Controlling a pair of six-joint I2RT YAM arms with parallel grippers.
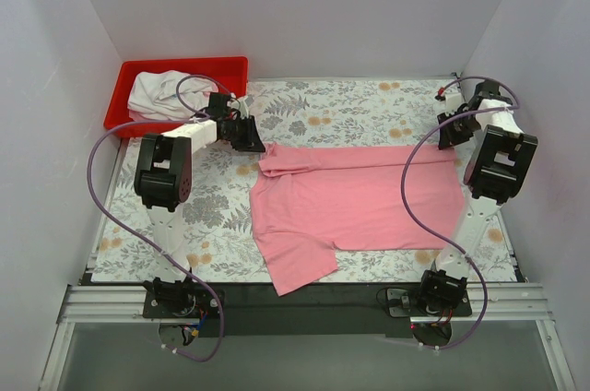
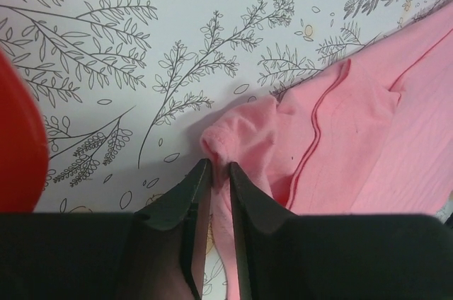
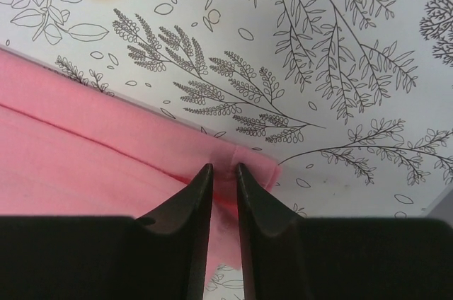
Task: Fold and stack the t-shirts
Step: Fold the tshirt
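- The pink t-shirt [image 1: 359, 202] lies spread on the floral desk [image 1: 350, 100], one sleeve pointing toward the near edge.
- The left jaws pinch a bunch of cloth at its far left corner.
- The right jaws pinch its far right corner.
- The white t-shirt [image 1: 161, 94] sits crumpled in the red bin [image 1: 184, 64], far left.

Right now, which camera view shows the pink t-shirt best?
The top external view: nearly all of the pink t-shirt shows there. Each wrist view shows only one corner, pinched by the left gripper or the right gripper.
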